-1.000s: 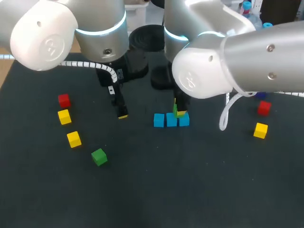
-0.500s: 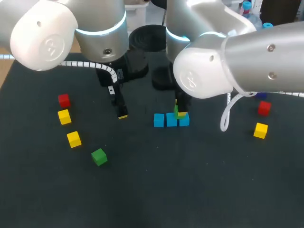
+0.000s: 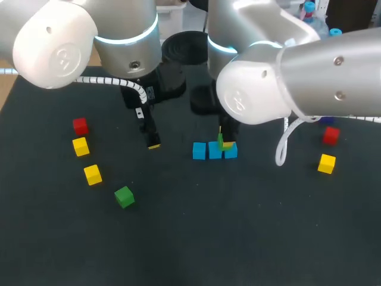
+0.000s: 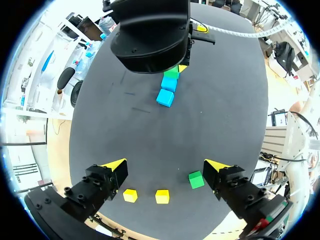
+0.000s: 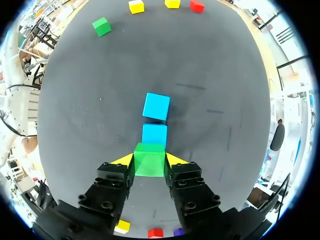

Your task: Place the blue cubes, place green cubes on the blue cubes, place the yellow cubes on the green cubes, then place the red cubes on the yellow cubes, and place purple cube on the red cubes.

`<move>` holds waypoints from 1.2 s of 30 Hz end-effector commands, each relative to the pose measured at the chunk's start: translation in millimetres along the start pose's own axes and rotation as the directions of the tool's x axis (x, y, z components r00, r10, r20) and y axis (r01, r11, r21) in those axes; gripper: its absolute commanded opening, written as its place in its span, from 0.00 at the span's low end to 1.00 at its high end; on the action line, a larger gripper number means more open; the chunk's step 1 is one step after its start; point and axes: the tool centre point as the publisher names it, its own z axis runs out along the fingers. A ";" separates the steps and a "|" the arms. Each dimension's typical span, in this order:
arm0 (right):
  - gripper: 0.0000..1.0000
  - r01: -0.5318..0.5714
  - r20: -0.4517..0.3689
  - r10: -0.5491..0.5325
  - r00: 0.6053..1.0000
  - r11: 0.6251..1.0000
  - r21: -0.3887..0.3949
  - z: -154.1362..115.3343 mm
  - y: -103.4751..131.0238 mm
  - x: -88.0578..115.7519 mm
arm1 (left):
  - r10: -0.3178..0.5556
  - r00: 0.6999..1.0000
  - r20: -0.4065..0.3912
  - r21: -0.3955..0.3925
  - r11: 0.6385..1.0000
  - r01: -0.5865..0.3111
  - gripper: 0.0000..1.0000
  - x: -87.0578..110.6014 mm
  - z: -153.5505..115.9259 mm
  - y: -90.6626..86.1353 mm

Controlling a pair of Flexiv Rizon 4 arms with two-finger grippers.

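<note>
Three blue cubes lie in a row mid-table: (image 3: 199, 151), (image 3: 215, 150), (image 3: 231, 149). My right gripper (image 3: 224, 140) is shut on a green cube (image 5: 150, 159) directly over the right-hand blue cube, which the right wrist view hides; the other two blue cubes (image 5: 154, 134) (image 5: 156, 106) lie ahead of the fingers. I cannot tell whether the green cube touches the blue one. My left gripper (image 3: 153, 145) (image 4: 165, 167) stands open and holds nothing, left of the row. A second green cube (image 3: 124, 196) (image 4: 196, 179) lies loose at front left.
At the left are a red cube (image 3: 80, 126) and two yellow cubes (image 3: 80, 146) (image 3: 92, 174). At the right are a red cube (image 3: 331, 136), a yellow cube (image 3: 326, 163) and a purple cube (image 3: 327, 120) partly behind my right arm.
</note>
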 end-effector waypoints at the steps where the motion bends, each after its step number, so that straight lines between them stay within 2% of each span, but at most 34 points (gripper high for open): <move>1: 0.00 0.000 0.001 0.000 1.000 1.000 -0.004 0.7 -1.0 0.0 | -0.001 1.000 0.000 -0.001 1.000 0.001 1.00 0.3 0.1 -0.2; 36: 0.00 -0.005 -0.006 0.005 1.000 1.000 -0.009 3.0 -2.6 1.4 | -0.001 1.000 0.000 -0.001 1.000 0.001 1.00 0.3 0.1 -0.2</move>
